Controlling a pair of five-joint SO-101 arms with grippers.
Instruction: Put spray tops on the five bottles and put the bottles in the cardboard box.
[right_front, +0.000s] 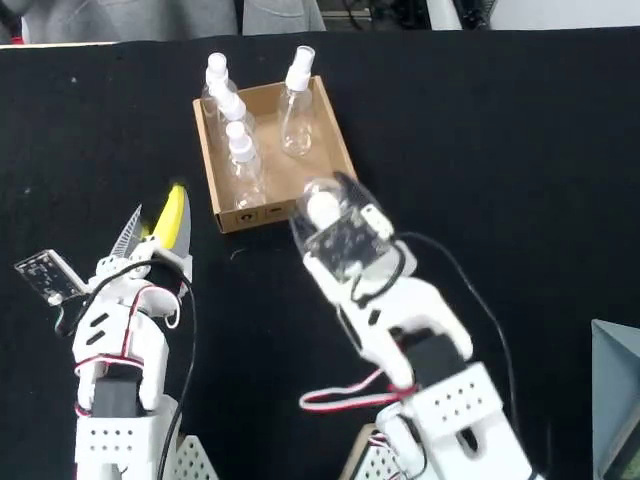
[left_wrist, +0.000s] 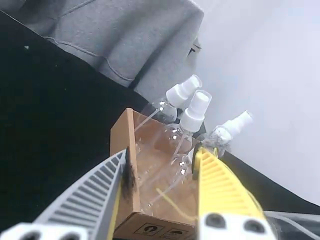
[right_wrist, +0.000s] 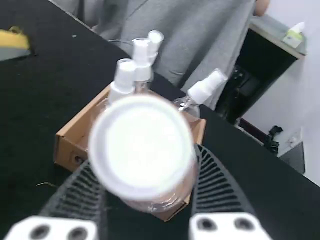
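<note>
Black cloth covers the table (right_front: 520, 150), and the cardboard box (right_front: 207, 160) sits toward its far side, open side up. Four clear bottles (right_front: 243, 165) stand inside it with their white spray tops (right_front: 238, 140) upward: three in a row along one side wall, and one (right_front: 296, 110) alone by the opposite wall. In the high view they lean slightly toward the far edge of the table. The fifth bottle (right_front: 322, 210) is outside the box, just beside its near corner, clamped in the right gripper (right_front: 340, 240). Its long axis runs roughly up and down, and its white end points up toward the overhead camera. In the right wrist view that same bottle (right_wrist: 142, 145) is seen end on, a round white disc facing the lens, with the ribbed black fingers (right_wrist: 212, 180) of the right gripper (right_wrist: 145, 172) pressed against its clear body on either side. The box (right_wrist: 70, 142) and its capped bottles lie beyond it. The left gripper (right_front: 157, 205) rests over the table near the other front corner of the box, not touching it. Its grey and yellow fingers (right_front: 172, 215) are partly open with nothing between them. From the left wrist view, the left gripper (left_wrist: 162, 152) frames the box (left_wrist: 122, 135), where three spray tops (left_wrist: 195, 107) point up and away.
</note>
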